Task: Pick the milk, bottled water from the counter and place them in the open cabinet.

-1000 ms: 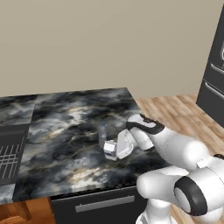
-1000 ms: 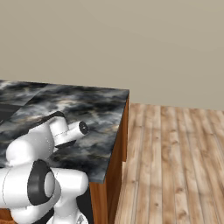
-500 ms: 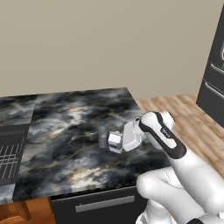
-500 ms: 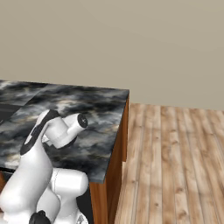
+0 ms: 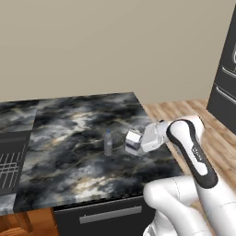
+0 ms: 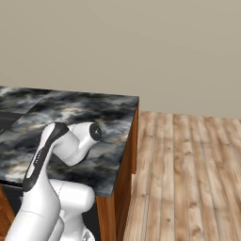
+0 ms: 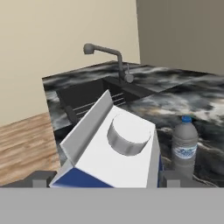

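The milk (image 7: 116,153) sits between the two fingers of the hand (image 5: 134,143), which is closed on the carton from both sides. In the hand view the carton is very near to the camera: its gable ridge runs from lower left to upper right, and the round grey cap (image 7: 128,134) on the sloped white face points up toward the camera. A dark blue band shows along its lower edge. In the left base view the carton appears as a small white box at the end of the arm, over the right part of the table (image 5: 69,133), and its long axis seems tilted away from upright, though the exact angle is hard to judge. I cannot tell if it touches the stone.

The bottled water (image 5: 108,142) stands upright on the table, just beside the milk, with its neck pointing straight up. It has a blue cap and a pale label (image 7: 184,152) with blue marks; the writing is too blurred to read. No writing is visible on the carton.

Behind them in the hand view are a dark sink (image 7: 83,98) and a grey curved faucet (image 7: 109,57).
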### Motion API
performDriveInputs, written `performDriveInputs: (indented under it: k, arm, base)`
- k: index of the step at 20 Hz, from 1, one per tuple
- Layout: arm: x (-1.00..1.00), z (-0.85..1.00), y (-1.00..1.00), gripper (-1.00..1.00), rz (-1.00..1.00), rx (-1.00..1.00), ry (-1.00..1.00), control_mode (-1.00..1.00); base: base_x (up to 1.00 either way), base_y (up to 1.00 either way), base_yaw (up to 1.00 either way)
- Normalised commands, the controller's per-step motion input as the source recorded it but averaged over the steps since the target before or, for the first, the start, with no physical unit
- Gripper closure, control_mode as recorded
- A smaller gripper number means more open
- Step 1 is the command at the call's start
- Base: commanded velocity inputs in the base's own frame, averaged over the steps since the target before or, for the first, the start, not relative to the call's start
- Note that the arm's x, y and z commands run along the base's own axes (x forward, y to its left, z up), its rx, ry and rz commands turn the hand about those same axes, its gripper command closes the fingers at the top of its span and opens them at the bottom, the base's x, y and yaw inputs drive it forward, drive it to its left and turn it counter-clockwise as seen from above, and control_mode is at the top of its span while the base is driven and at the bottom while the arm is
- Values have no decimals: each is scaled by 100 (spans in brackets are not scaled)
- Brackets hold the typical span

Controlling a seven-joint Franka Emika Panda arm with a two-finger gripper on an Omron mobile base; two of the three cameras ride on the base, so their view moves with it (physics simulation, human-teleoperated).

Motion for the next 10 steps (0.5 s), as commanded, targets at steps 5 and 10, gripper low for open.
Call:
performDriveInputs:
  k: [5,10]
  arm:
    - [-12,59,-50,100,-8,4,9,-100]
    - [-19,59,-48,100,-9,2,7,-100]
  base:
    - [0,0,0]
    - [0,0,0]
